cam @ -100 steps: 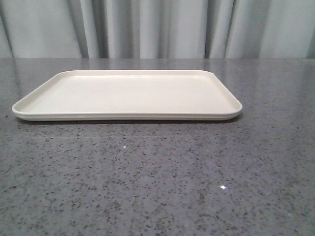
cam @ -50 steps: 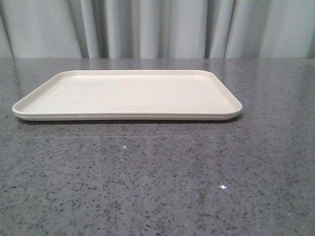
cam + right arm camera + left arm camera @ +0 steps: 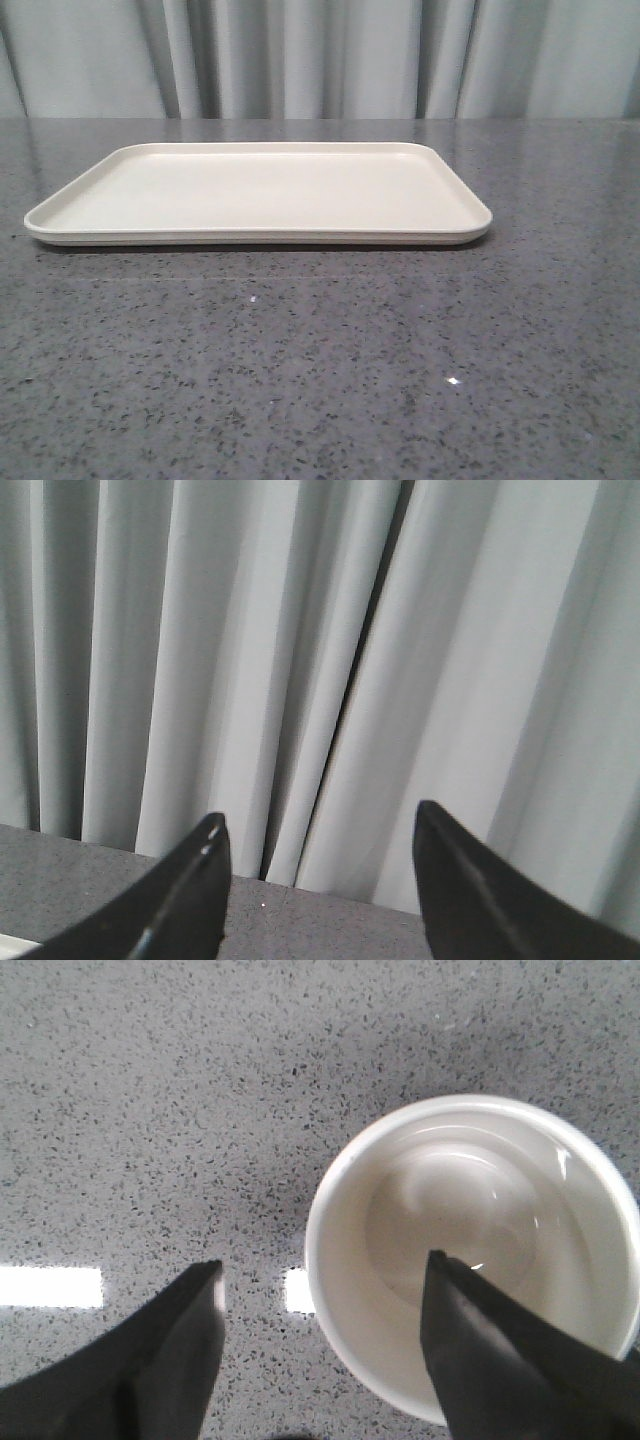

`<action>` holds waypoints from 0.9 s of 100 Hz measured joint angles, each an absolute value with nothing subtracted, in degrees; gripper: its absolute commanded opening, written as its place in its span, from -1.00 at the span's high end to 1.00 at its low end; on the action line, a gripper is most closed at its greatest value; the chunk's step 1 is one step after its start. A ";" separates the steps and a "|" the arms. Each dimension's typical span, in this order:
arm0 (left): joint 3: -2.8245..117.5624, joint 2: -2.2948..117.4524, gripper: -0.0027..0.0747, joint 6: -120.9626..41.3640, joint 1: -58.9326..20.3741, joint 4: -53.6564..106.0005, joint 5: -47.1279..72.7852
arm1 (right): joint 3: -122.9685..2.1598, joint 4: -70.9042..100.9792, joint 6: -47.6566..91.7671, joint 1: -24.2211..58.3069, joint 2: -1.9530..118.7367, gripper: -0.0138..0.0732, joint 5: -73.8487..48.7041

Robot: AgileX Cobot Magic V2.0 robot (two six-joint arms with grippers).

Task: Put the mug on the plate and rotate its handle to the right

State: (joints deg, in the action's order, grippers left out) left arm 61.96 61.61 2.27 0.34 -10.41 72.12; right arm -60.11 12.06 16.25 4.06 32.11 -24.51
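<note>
The cream plate [image 3: 258, 190] lies empty on the grey speckled table in the front view, where neither gripper nor the mug shows. In the left wrist view I look straight down into the white mug [image 3: 470, 1190], which stands upright on the table. My left gripper [image 3: 325, 1260] is open and straddles the mug's rim: one finger [image 3: 480, 1350] is over the mug's inside, the other finger [image 3: 170, 1350] over bare table outside it. The handle is hidden. My right gripper [image 3: 320, 815] is open, holds nothing, and faces the curtain.
A pale pleated curtain [image 3: 320, 60] hangs behind the table's far edge. Bright light reflections [image 3: 50, 1287] show on the tabletop beside the mug.
</note>
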 measured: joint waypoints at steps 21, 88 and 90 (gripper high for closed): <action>61.96 65.06 -0.18 2.27 0.34 -10.44 71.69 | -60.11 12.06 16.25 4.06 32.11 -0.29 -24.65; 61.96 68.38 -0.04 2.27 0.34 -10.05 71.57 | -58.92 12.06 16.25 4.06 32.11 -0.29 -25.23; 61.96 68.38 -0.02 2.27 0.34 -10.05 71.57 | -58.94 12.06 16.25 4.06 32.11 -0.29 -25.21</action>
